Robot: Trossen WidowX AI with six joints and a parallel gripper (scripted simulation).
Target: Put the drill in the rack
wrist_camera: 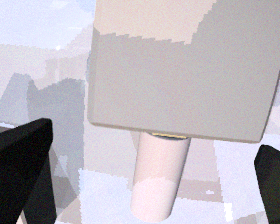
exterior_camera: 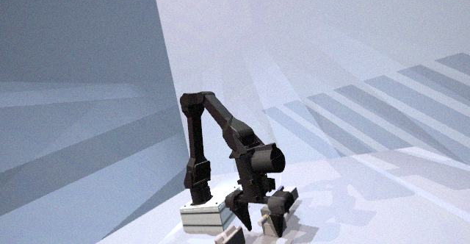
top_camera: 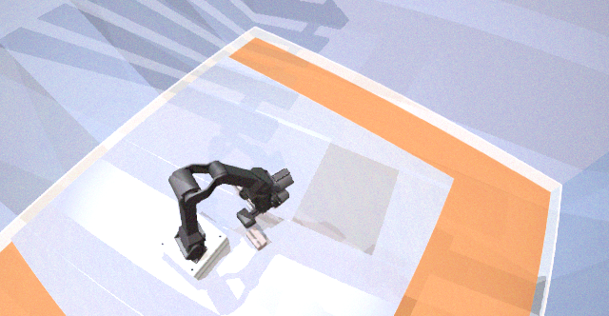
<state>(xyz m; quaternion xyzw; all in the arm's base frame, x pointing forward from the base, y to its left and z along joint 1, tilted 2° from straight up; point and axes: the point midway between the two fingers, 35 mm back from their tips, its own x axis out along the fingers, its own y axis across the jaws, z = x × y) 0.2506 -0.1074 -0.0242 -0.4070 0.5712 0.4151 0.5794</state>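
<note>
My gripper (top_camera: 263, 208) (exterior_camera: 265, 233) (wrist_camera: 158, 143) is open and empty, pointing down. In the wrist view its fingers stand on either side of a pale pink cylinder, the drill (exterior_camera: 262, 220) (wrist_camera: 160, 175), touching nothing that I can see. The drill sticks out of a beige-grey block (exterior_camera: 269, 228) (wrist_camera: 186, 85), with a thin yellow band where it meets the block. A grey bar (exterior_camera: 293, 192), which looks like the key, rises behind the right finger in the exterior view. Whether it is pressed is hidden. The small grooved rack (top_camera: 257, 239) (exterior_camera: 229, 237) stands beside the block.
The arm's white base (top_camera: 211, 257) (exterior_camera: 202, 220) stands behind the rack and block. The rack is partly cut off at the bottom of the exterior view. Orange strips (top_camera: 381, 111) and a pale raised rim (top_camera: 409, 102) edge the work surface. Strong shadows cross the scene.
</note>
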